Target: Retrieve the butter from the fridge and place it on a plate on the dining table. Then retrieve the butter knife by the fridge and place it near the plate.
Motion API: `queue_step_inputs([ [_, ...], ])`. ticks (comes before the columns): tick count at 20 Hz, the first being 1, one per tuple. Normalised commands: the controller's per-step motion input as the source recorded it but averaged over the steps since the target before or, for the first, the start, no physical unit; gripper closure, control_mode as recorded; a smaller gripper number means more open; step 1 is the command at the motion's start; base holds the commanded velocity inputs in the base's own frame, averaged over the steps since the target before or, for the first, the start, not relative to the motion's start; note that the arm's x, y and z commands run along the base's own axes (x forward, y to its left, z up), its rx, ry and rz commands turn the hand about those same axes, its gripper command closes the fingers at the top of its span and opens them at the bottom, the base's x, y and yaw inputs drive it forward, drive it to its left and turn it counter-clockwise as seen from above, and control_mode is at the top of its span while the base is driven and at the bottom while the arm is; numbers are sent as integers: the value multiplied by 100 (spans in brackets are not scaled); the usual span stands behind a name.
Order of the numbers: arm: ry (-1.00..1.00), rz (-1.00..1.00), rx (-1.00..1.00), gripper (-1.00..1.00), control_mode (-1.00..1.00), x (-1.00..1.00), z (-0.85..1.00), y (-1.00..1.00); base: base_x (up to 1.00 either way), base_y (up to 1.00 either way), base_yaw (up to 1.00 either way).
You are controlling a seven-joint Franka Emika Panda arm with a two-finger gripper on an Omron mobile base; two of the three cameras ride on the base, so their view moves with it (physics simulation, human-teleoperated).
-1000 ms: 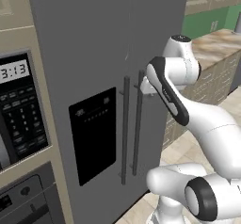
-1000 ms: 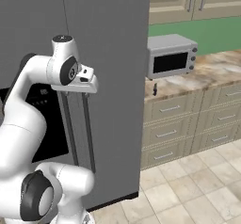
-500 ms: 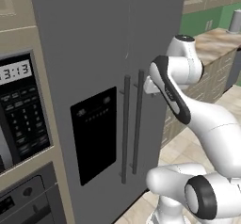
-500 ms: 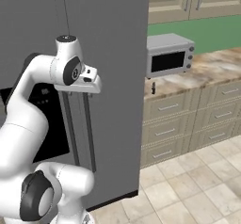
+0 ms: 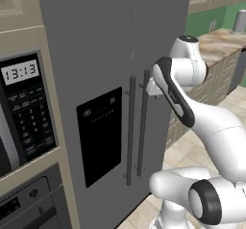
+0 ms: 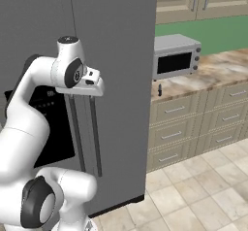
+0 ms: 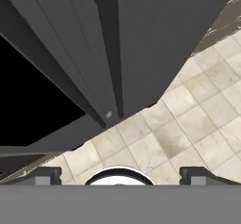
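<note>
We saw the gripper (image 7: pixel 120 176) with its jaws spread wide, as far apart as they go, and nothing was between them. In the hand view the two dark fingertips (image 7: pixel 44 175) stood at the left and right of the lower edge, apart from each other, and they touched no thing.

The gripper was just beside the top end of the right bar handle (image 5: pixel 142 122) of the fridge (image 5: pixel 96 55), near the seam where the two grey doors meet. We could not tell from the base views if the fingers touched this handle or only stood close to it. The left bar handle (image 5: pixel 129 132) ran parallel next to it.

Both fridge doors were closed. On the left door there was the black display panel (image 5: pixel 100 134) with small pale marks, too small for us to read.

To the left of the fridge was a built-in microwave (image 5: pixel 24 112); its clock showed "13:13", and the keys under it carried small writing that we could not read.

In the right base view a grey countertop microwave (image 6: pixel 175 56) stood on the marbled counter (image 6: pixel 213 72), at its end nearest the fridge, over beige drawers (image 6: pixel 189 128). The floor (image 6: pixel 193 196) was of beige tiles.
</note>
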Motion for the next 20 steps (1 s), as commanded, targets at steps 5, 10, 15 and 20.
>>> queue_step_inputs([
  [5, -13, 5, 11, -100, -100, 37, -26, 0, 0, 0, 0],
  [10, -11, 11, 12, -100, -100, 83, -25, -5, 0, 0, 0],
  [15, -4, 14, 6, -100, -100, 63, -22, -19, 0, 0, 0],
  [20, 0, 4, 0, -100, -100, 63, -39, -3, 0, 0, 0],
])
